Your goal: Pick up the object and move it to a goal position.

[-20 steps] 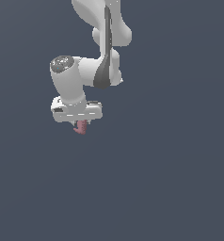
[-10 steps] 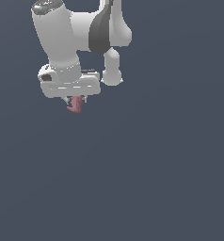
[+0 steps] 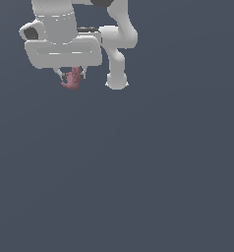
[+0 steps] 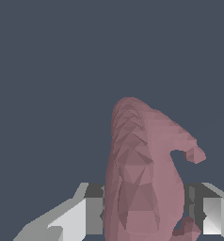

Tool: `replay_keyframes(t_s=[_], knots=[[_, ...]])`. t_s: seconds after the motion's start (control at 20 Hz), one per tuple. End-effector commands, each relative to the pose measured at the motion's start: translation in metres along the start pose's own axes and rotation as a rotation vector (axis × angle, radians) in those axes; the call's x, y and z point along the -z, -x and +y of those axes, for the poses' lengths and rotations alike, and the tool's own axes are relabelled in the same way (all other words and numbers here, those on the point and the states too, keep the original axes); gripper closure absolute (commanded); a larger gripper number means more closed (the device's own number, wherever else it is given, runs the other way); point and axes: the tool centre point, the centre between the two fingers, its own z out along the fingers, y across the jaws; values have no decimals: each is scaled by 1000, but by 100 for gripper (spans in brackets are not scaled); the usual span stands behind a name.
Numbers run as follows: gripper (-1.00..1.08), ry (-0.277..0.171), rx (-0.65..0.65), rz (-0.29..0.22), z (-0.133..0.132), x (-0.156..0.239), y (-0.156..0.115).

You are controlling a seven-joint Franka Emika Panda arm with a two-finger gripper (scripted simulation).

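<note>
The object (image 3: 73,78) is a small dusty-pink lumpy piece with a curved, knobbly outline. It hangs under the white hand in the upper left of the exterior view, held well above the grey floor. My gripper (image 3: 70,76) is shut on it, one short finger on each side. In the wrist view the object (image 4: 144,174) fills the middle, ridged and hooked at one tip, clamped between the two fingers (image 4: 88,214).
The white arm (image 3: 116,44) bends down behind the hand, and its rounded joint (image 3: 116,79) hangs to the exterior view's right of the object. Plain dark grey ground (image 3: 138,172) lies all around.
The hand has risen and shifted toward the exterior view's left with the object still in its grip, and it now looks larger in the frame.
</note>
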Motion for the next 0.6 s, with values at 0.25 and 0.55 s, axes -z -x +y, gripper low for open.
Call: replay_keyframes(t_s=[0.25,0.55], knots=[[108,0,0,-1,-1,70,11],[108,0,1,-1,-1,104,15]])
